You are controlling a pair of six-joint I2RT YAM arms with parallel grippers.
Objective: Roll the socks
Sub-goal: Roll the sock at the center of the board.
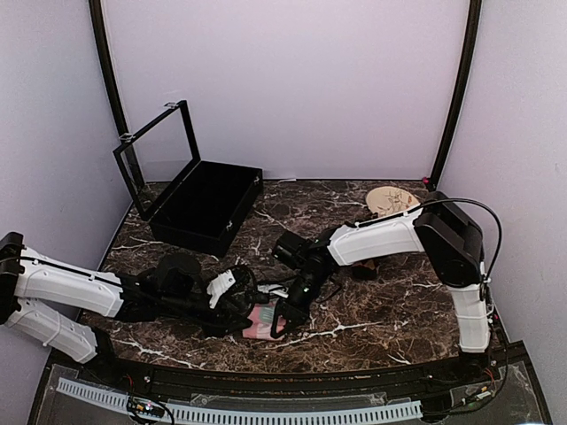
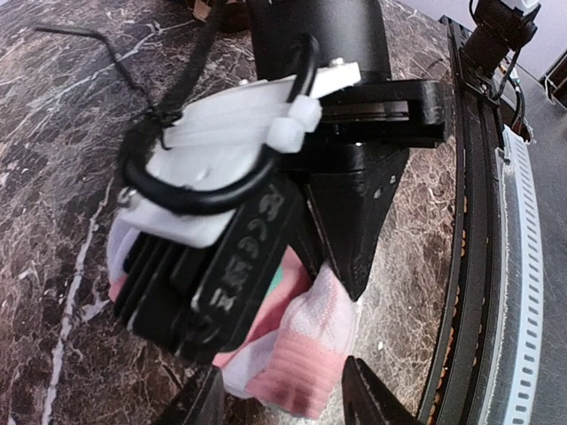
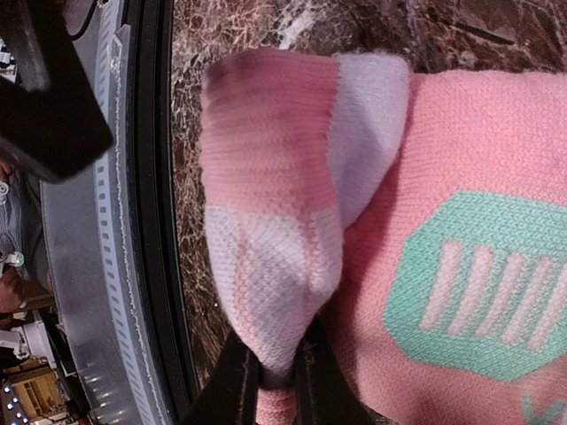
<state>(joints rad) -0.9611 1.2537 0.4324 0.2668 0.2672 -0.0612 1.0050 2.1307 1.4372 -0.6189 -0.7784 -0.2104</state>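
Observation:
A pink sock (image 1: 260, 323) with white patches and a mint-green striped patch lies near the table's front edge, its end folded up. My right gripper (image 3: 276, 385) is shut on the folded pink-and-white end of the sock (image 3: 266, 221), pinching the cloth between its fingers. In the top view the right gripper (image 1: 288, 312) stands over the sock. My left gripper (image 2: 283, 403) is open, its two fingertips on either side of the sock's pink ribbed end (image 2: 297, 359), just short of it. The right gripper's black body (image 2: 266, 204) fills the middle of the left wrist view.
An open black box (image 1: 204, 208) with its lid raised stands at the back left. A tan sock (image 1: 390, 199) lies at the back right. A dark item lies under the right arm (image 1: 363, 271). The table's black front rail (image 2: 465, 266) is close.

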